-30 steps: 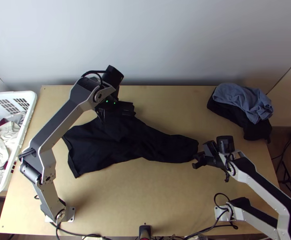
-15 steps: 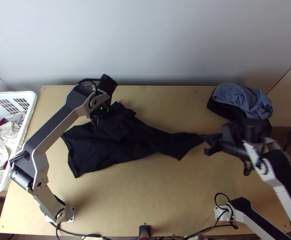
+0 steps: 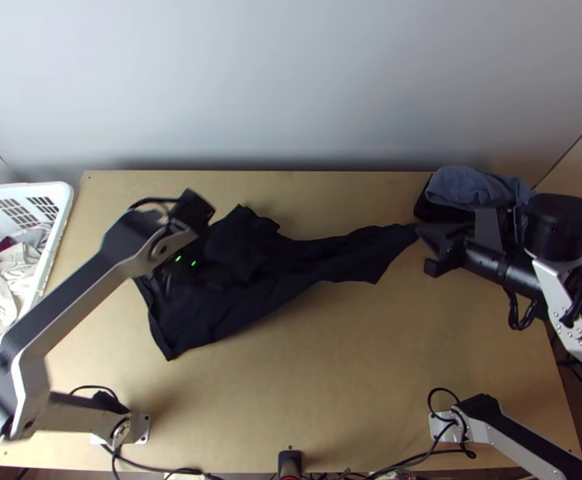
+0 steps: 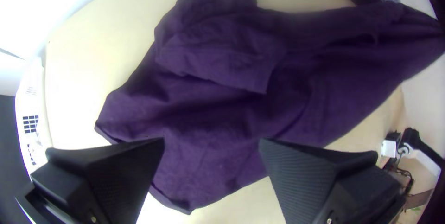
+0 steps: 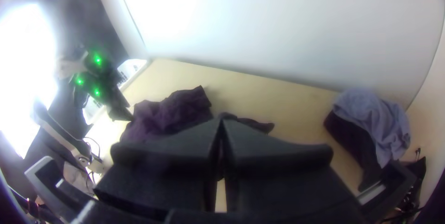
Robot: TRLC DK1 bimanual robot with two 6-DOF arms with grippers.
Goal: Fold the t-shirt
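Tapered end of the black t-shirt [image 3: 278,276] farther right, the rest rumpled.

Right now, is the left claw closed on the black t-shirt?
No, the left claw is open, its two fingers wide apart over the black t-shirt.

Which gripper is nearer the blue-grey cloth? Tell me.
Right. The right gripper pinches the black shirt close to the cloth; the left gripper is across the table, over the shirt's body.
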